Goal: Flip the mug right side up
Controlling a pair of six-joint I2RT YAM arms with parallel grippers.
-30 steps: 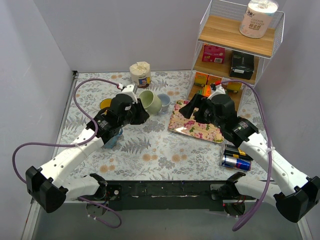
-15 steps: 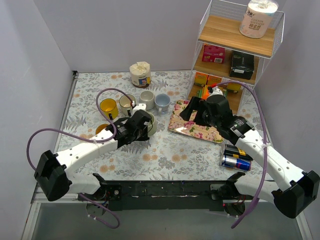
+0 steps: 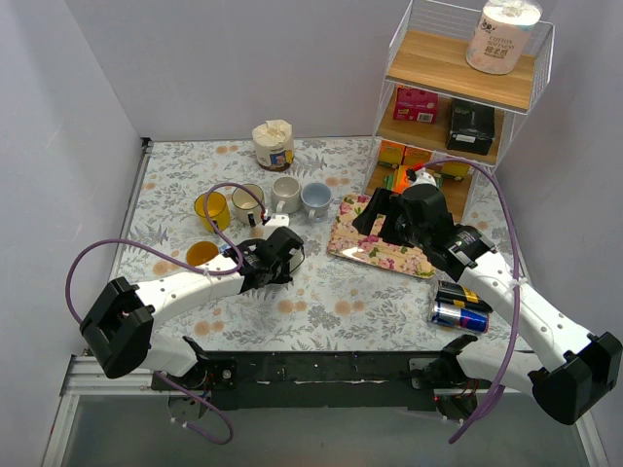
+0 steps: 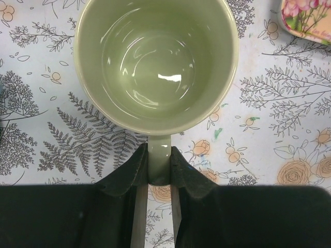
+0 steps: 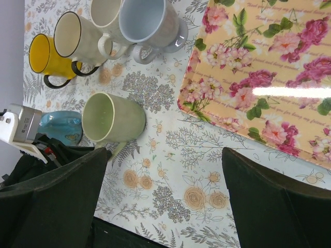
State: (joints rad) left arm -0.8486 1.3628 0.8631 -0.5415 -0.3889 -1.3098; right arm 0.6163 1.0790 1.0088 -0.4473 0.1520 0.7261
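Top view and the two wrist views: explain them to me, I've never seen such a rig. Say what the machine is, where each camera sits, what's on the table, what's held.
The machine is two white robot arms bolted at the table's near edge, each ending in a two-finger gripper. The wide picture comes from a fixed camera above and behind them. The other two come from cameras on the wrists, each looking past its own gripper. The left gripper pinches the handle of the green mug, whose opening faces that camera. The right gripper is open, holding nothing, near the floral tray. Also on the flowered table: a yellow mug, two cream mugs, a pale blue mug, drink cans and, far right, a shelf rack.
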